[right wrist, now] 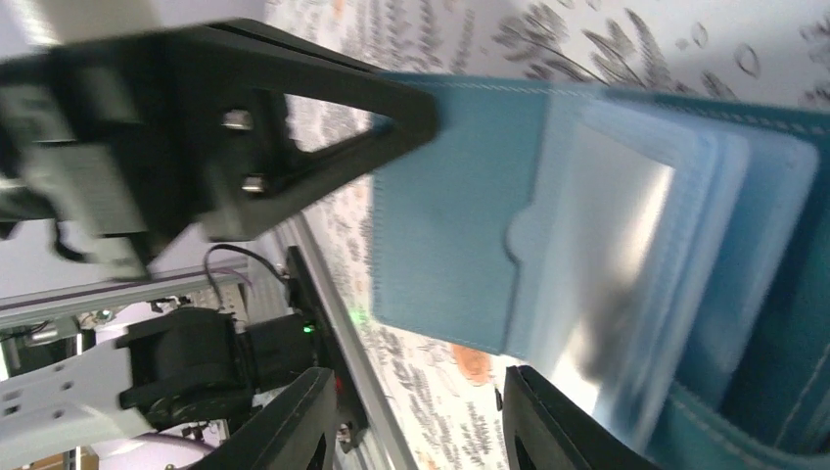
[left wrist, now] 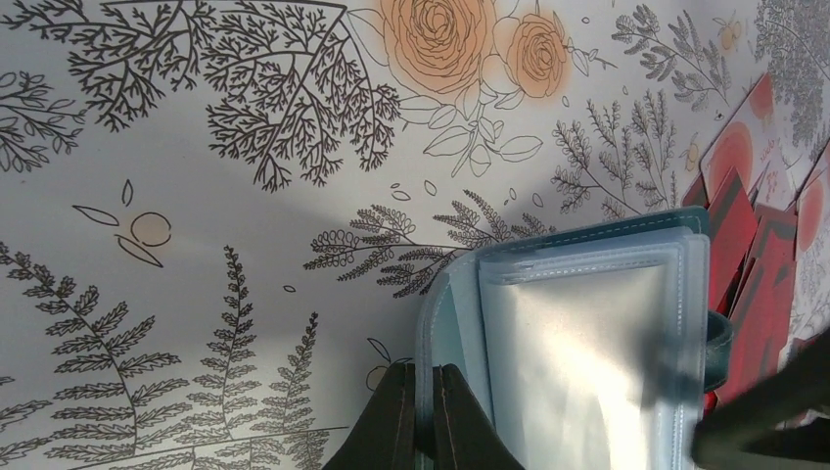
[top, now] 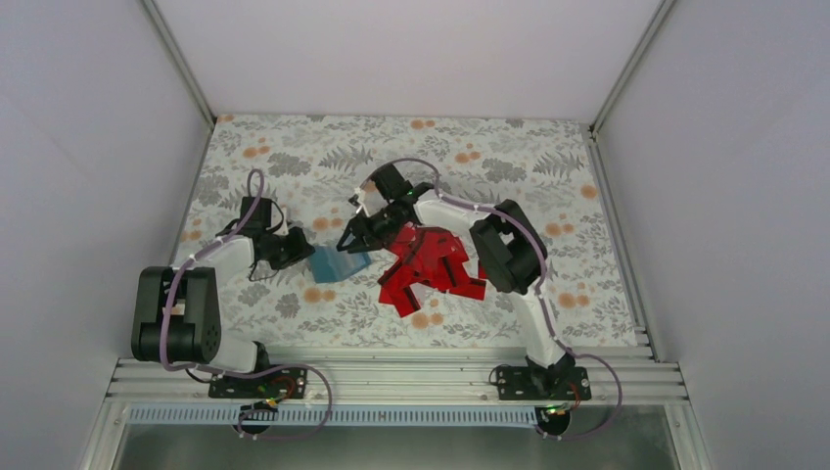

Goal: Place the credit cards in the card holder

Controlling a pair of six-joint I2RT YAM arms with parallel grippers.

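Low, L claw [left wrist: 423, 380] pinches card holder [left wrist: 587, 343] edge; R claw [right wrist: 416, 387] gapes beside it.

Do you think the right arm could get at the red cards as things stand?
Probably yes: the cards lie in the open just beside the right gripper, whose jaws stand open.

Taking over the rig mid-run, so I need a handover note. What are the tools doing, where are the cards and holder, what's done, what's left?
Left tool: shut on the cover edge of the card holder, which lies open.
Right tool: open, no card in it, poised at the holder's clear sleeves.
Credit cards: loose red pile just right of the holder in the top view.
Done: holder opened and steadied. No red card shows in the visible sleeves.
Left: probably every card. Pick them from the pile one at a time and slide each into a sleeve.
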